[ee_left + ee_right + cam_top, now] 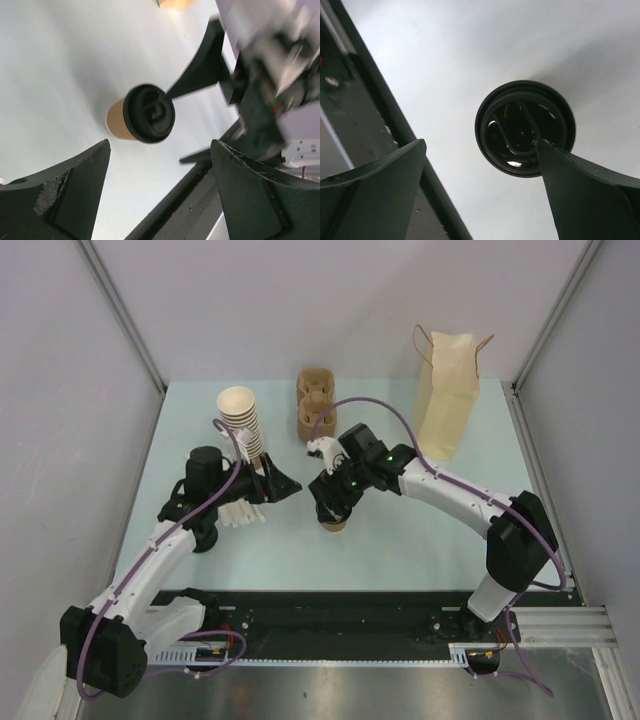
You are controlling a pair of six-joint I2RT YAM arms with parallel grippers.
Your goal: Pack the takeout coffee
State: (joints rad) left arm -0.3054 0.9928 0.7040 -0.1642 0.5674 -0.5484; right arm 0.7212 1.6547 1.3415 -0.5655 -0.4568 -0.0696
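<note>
On the pale table (420, 540), seen from above with 12 o'clock away from the arm bases, the takeout coffee (334, 524) stood upright near the middle, lid on. The right gripper (330, 508) hung directly over it. In the right wrist view its jaws were spread wide, with the round black lid (525, 127) showing between them. One finger (580, 190) overlapped the lid's rim and the other stood well apart, so it gripped nothing.

The left gripper (285, 485) sat just beside the cup at its 10 o'clock. Its jaws were also spread and held nothing; from its wrist camera the coffee (149, 114) lay beyond the fingertips, with one of the right gripper's fingers meeting the lid's edge.

For edges, the black rail (350, 612) ran along the near side at 6 o'clock, and grey walls closed the table in at 9, 12 and 3 o'clock. Bare tabletop stretched from the cup's 3 o'clock to its 5 o'clock, out to the right arm.

We counted one lidded cup, one stack of lidless cups (242, 420) at its 11 o'clock, one brown pulp carrier (316, 405) at 12 o'clock, and one paper bag (447, 395) standing upright at 2 o'clock against the far edge. We could not count the cups in the stack.
</note>
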